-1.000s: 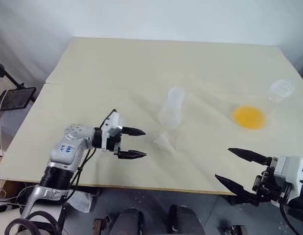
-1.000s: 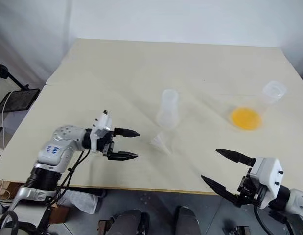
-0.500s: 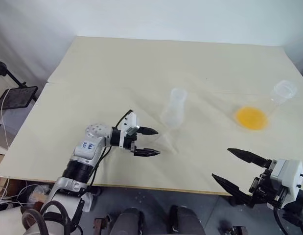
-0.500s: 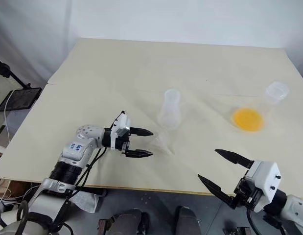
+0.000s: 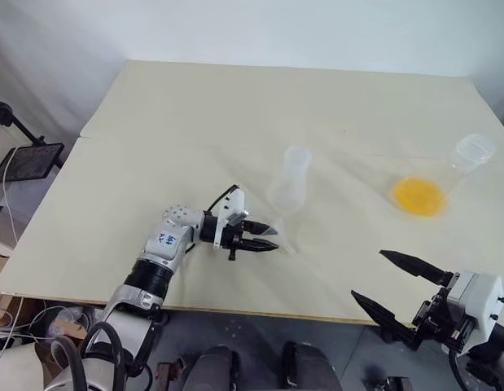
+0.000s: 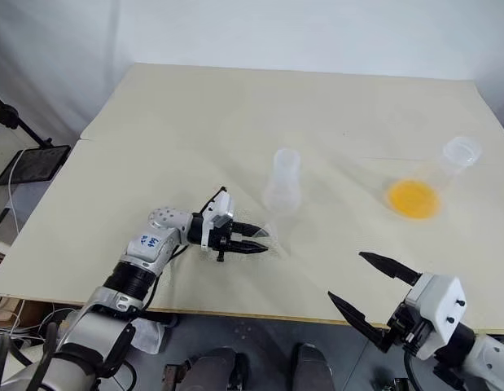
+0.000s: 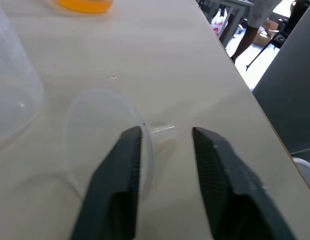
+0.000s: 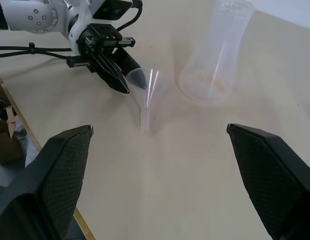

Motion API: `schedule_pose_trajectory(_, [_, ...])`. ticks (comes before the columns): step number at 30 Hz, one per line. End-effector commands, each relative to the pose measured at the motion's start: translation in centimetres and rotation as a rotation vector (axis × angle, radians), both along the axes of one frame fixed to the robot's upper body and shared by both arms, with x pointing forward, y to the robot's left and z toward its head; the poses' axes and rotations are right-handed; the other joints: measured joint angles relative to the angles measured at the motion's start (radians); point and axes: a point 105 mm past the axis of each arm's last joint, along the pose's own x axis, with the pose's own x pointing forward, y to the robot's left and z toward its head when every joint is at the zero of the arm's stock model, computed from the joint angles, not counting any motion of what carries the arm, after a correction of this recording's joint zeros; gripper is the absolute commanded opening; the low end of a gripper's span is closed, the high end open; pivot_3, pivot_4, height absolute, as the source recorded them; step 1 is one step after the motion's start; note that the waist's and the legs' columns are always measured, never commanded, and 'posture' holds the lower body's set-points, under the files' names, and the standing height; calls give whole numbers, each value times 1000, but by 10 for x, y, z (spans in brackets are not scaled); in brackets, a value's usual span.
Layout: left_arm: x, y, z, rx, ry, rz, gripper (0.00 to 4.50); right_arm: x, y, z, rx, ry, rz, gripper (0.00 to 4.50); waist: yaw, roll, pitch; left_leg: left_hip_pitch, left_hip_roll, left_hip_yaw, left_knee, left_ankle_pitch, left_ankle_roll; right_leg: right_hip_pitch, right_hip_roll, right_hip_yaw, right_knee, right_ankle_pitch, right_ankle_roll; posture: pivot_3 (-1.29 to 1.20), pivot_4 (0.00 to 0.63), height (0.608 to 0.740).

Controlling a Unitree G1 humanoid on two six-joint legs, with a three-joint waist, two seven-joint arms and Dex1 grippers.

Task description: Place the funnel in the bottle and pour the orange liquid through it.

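In the head camera views, the bottle [image 5: 289,181] stands upright around the middle of the pale table [image 5: 195,122]. The funnel [image 5: 282,236] lies on its side on the table just in front of the bottle, toward the robot's edge, near it but not touching it. The left gripper [image 5: 268,242] reaches in from the bottle's left and is still open around the funnel's wall at its wide end. Well apart to the right of the bottle is the broader flask [image 5: 459,167], and the orange liquid [image 5: 416,195] is gathered in its bottom. The right gripper [image 5: 368,275] hangs past the table's near edge, far from the bottle to its front right, with its fingers spread wide and nothing between them. In the left wrist view, one black finger [image 7: 127,165] is inside the funnel's cone and the other is outside, beside the thin stem, so the clear wall sits between them. The bottle's base is just beside the funnel, and a piece of the orange liquid shows beyond it. In the right wrist view, the funnel rests on the table close to the bottle's base, and the left gripper's tips are apart at its rim. This arm's own two fingers stand wide apart, holding nothing.
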Motion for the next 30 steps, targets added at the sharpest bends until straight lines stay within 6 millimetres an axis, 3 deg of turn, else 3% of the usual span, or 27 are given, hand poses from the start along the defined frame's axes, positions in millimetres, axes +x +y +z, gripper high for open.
schedule_pose_trajectory(1, [0, -3, 1, 7, -9, -14, 289, -5, 3, 7, 1, -40, 3, 4500, 0, 0, 0, 0, 0, 0, 0, 0, 0, 0, 0, 0, 0, 0, 0, 0, 150, 740])
schedule_pose_trajectory(2, [1, -2, 1, 8, -11, -12, 13, -6, 3, 7, 5, -39, 2, 4500, 0, 0, 0, 0, 0, 0, 0, 0, 0, 0, 0, 0, 0, 0, 0, 0, 150, 740])
schedule_pose_trajectory(6, [6, 6, 11, -12, -25, 10, 13, -12, 7, 3, 10, -10, 16, 4500, -1, 0, 0, 0, 0, 0, 0, 0, 0, 0, 0, 0, 0, 0, 0, 0, 150, 740])
schedule_pose_trajectory(11, [6, 33, 44, -25, -79, -38, 13, -11, 4, 4, 18, -35, -25, 4500, -6, 0, 0, 0, 1, 0, 0, 0, 0, -1, 1, 0, 0, 0, 0, 0, 150, 740])
schedule_pose_trajectory(15, [9, 70, 73, 54, -173, -104, 13, -7, 0, 11, 88, -86, -96, 4500, -7, 1, 0, 0, 1, 0, 0, 0, 0, -1, 1, 0, 1, 0, 0, 0, 150, 740])
schedule_pose_trajectory(18, [19, 76, 94, 32, -227, -84, 13, -4, -3, 14, 122, -120, -139, 4500, 1, 0, 0, 0, 0, -1, 0, 0, 0, 0, 1, 0, 0, 0, 0, 0, 150, 740])
schedule_pose_trajectory(23, [51, 46, 139, -35, -422, 24, 13, -1, -10, 21, 213, -184, -243, 4500, 23, 0, 0, -2, -2, -1, 0, 0, 1, -1, 0, -1, 0, 0, 1, 0, 150, 740])
schedule_pose_trajectory(30, [61, 2, 168, 19, -635, -16, 13, -1, -37, 31, 304, -261, -384, 4500, 18, -1, 1, -2, -3, 1, -1, 1, 2, -2, 0, -1, -1, 1, 2, 0, 150, 740])
